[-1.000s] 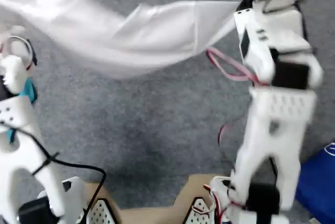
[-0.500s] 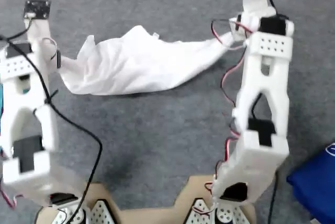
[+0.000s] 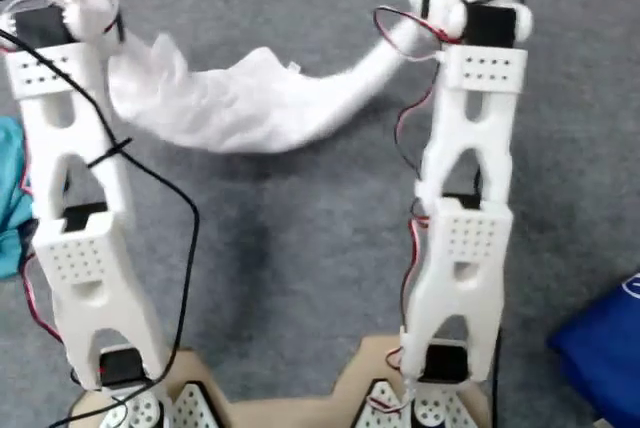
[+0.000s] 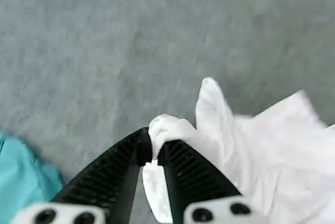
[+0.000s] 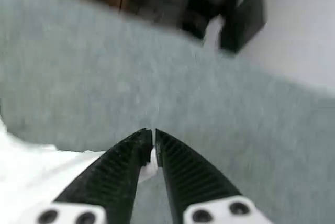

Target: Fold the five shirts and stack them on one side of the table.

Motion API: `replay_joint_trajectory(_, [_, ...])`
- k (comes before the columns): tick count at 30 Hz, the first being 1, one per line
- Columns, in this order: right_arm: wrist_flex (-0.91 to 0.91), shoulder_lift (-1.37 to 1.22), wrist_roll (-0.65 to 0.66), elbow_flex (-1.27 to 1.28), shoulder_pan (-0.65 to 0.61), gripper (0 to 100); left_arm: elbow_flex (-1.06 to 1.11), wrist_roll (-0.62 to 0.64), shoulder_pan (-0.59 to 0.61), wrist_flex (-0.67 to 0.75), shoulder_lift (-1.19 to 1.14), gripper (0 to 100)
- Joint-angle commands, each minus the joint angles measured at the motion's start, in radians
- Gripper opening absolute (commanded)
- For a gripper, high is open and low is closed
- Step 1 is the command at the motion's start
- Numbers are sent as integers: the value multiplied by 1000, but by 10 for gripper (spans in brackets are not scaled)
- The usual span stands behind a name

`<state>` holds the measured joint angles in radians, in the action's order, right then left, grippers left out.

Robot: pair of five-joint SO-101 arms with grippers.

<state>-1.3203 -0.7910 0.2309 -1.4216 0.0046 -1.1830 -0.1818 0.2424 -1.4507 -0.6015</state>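
at the near edge, the bases of both arms are seen on a cardboard plate (image 3: 290, 403). a blue fabric (image 3: 600, 348) lies at the near right of the grey table cover (image 3: 300, 268), and a teal cloth (image 3: 12, 188) is seen at the left edge, beside the left arm (image 3: 75, 208); a second ago that spot was covered by the arm. both arms, which were bent and raised close to the camera a second ago, are now stretched out flat toward the far side, the right arm (image 3: 465, 198) more fully than half a second ago.

farther off, the white shirt (image 3: 250, 98) is hung between the two grippers over the far part of the table. a second ago it was spread wide and lifted; half a second ago it was bunched lower down; now it is bunched into a narrow band and has been carried nearer the far edge.

the left gripper (image 4: 153, 148) is closed with a fold of the shirt pinched between its jaws. the right gripper (image 5: 153, 137) is closed on the other end, a small tuft of white being caught between its jaws.
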Motion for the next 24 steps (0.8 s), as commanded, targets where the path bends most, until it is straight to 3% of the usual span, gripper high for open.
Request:
replay_joint_trajectory(1, [-170, 289, -49, -252, 1, 4, -514, 28, 8, -203, 145, 19])
replay_joint_trajectory(2, [-273, 456, -75, -222, 41, 4, -500, 29, 43, -307, 234, 19])
replay_joint_trajectory(4, [-465, 716, -132, -151, 111, 5, -325, 37, 130, -318, 456, 19])
replay_joint_trajectory(5, [-468, 779, -147, -59, 124, 5, -193, 40, 180, -313, 536, 19])
replay_joint_trajectory(8, [-391, 874, -135, 243, 124, 5, 219, 0, 144, -273, 607, 19])
replay_joint_trajectory(11, [-219, 862, -135, 582, 108, 5, 483, -21, 126, -186, 622, 19])
replay_joint_trajectory(15, [-54, 854, -135, 845, 81, 5, 783, -26, 92, 8, 633, 19])
replay_joint_trajectory(18, [14, 854, -135, 932, 62, 5, 875, -28, 83, 80, 633, 19])
replay_joint_trajectory(24, [91, 829, -135, 958, 53, 5, 850, -28, 81, 109, 622, 19])
